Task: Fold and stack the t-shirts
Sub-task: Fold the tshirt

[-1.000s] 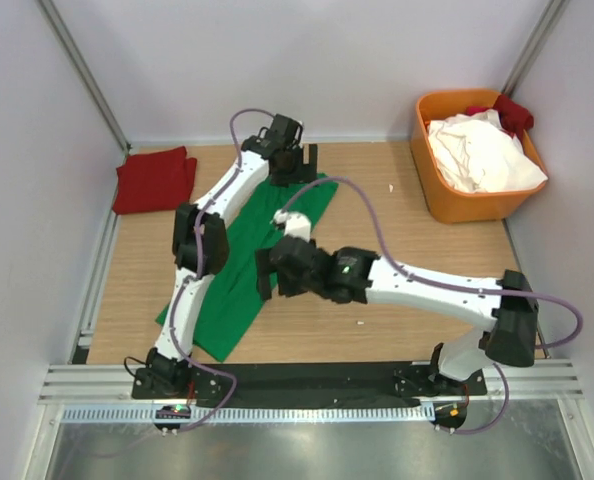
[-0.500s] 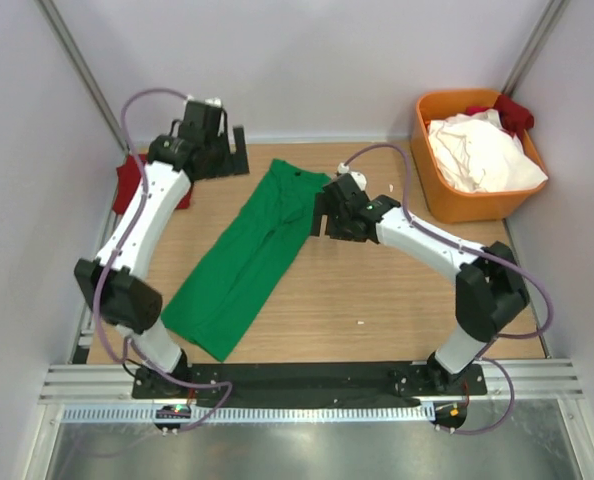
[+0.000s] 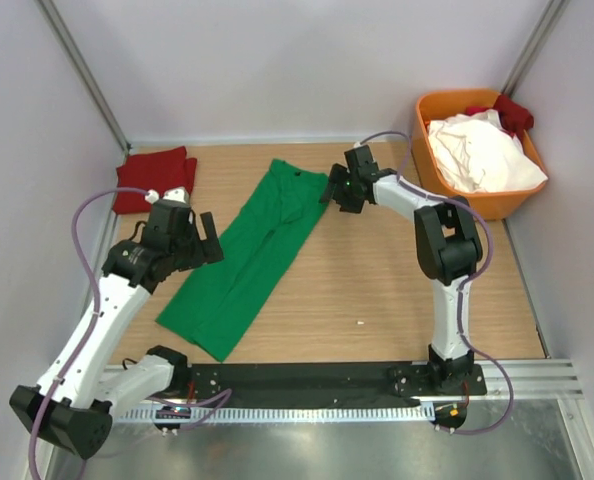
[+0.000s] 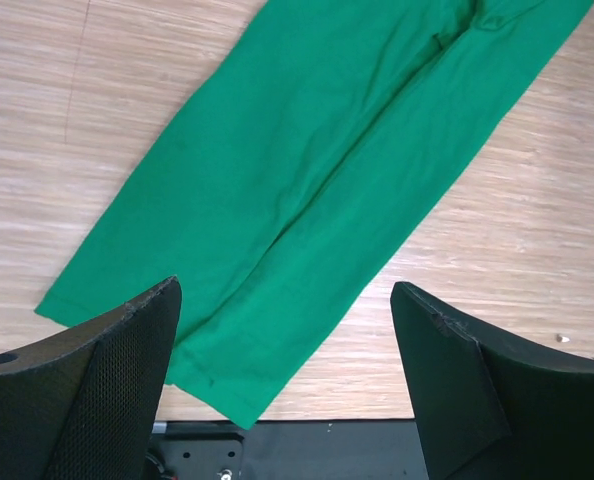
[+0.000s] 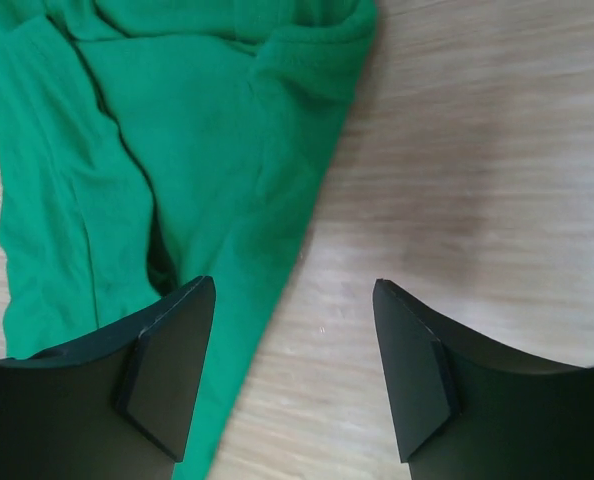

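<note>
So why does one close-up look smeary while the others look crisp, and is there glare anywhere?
Top view: even, soft light, no glare, only faint shadows, sharp throughout. Left wrist view: the green t-shirt and the table grain are crisp. Right wrist view: the grain is smeared and the shirt looks softer, likely motion blur; a soft shadow runs along the shirt's edge.

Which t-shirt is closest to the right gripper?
The bright green t-shirt, spread as a long strip mid-table; the right gripper hovers over its far corner. The dark red t-shirt lies far left; the white t-shirt is bunched in the orange bin.
</note>
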Controlling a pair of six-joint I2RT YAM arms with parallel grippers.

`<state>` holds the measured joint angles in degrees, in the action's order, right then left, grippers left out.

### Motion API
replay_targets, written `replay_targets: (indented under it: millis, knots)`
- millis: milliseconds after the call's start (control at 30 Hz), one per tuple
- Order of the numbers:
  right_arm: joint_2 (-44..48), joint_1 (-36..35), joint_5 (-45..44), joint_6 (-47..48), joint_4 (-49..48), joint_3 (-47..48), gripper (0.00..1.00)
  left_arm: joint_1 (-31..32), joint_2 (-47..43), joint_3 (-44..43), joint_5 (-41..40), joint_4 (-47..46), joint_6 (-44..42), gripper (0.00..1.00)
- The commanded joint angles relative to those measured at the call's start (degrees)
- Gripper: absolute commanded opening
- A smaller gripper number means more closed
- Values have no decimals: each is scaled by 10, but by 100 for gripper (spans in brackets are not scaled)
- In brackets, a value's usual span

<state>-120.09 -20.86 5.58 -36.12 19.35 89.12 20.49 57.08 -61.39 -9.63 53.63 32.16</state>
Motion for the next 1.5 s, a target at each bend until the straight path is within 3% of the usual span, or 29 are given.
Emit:
replay_targets:
  millis: [0, 133, 233, 267, 367, 433, 533, 600, 633, 667, 733, 833, 900, 1000, 1067, 1167, 1300, 1467]
  knots:
    - [-36, -5, 31, 0, -20, 56, 70, -1, -26, 9, 1, 10, 13, 86]
    - [-80, -4, 29, -5, -22, 82, 60, -1, -55, 20, 0, 30, 10, 86]
    - [-102, 1, 16, -3, -20, 98, 35, -1, -76, 42, -21, 33, 18, 86]
    - [-120, 3, 3, 7, -14, 119, 23, 0, -83, 44, -18, 32, 20, 86]
    - [-154, 18, -36, 34, 36, 203, 2, 0, -88, 57, 10, 18, 28, 85]
    - [-200, 25, -51, 61, 73, 265, 1, 0, -85, 63, 12, 17, 32, 85]
    - [-293, 24, -53, 129, 128, 439, 1, 0, -76, 62, 15, 17, 32, 84]
    - [-339, 25, -53, 161, 136, 554, 17, 1, -73, 60, 19, 13, 34, 84]
    - [-361, 25, -53, 167, 128, 573, 50, 1, -72, 60, 27, 9, 35, 84]
    - [-362, 25, -48, 172, 110, 582, 69, 1, -70, 59, 29, 4, 38, 84]
    - [-330, 24, -43, 182, 97, 565, 89, 2, -62, 58, 33, 5, 41, 84]
    - [-250, 23, -94, 165, 85, 463, 91, 2, -51, 60, 21, 11, 49, 84]
    - [-128, 23, -103, 141, 55, 311, 91, 2, -46, 57, 22, 13, 38, 84]
    - [43, 14, -43, 55, -16, 70, 90, 2, -48, 44, -4, 16, 16, 85]
    - [148, -14, -12, 12, -56, -83, 89, 3, -52, 42, -12, 16, 3, 86]
    - [223, -106, -20, -33, -77, -235, 89, 2, -61, 51, -20, 4, -3, 87]
    - [290, -214, -8, -134, -162, -379, 85, 2, -75, 64, -7, -12, -4, 86]
    - [315, -340, -76, -217, -168, -441, 80, 2, -107, 74, -7, -24, 0, 87]
